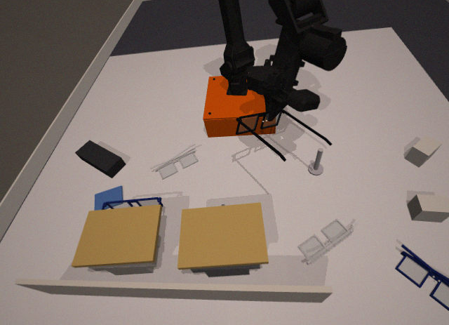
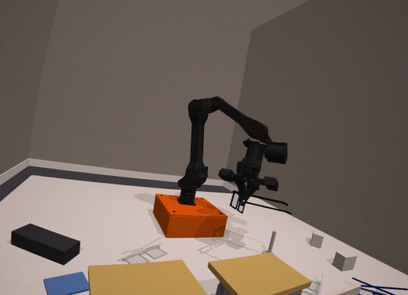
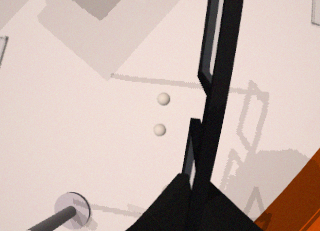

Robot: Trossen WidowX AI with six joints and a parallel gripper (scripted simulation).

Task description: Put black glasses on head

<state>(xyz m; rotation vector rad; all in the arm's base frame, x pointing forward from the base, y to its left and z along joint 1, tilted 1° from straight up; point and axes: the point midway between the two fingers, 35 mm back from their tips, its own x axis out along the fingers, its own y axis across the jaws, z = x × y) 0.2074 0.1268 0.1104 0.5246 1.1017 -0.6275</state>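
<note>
Pinched nearly shut on thin black-framed glasses [image 1: 253, 123], the dark parallel-jaw gripper [image 1: 270, 119] risks slippage if swung hard

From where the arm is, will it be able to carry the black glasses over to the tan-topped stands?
Probably yes. The end effector holds the black glasses up off the table, and only the low clear glasses and a small post lie before the tan-topped stands.

2 display heads [image 1: 119, 269] hidden beneath tan boards [image 1: 222, 234].
</note>
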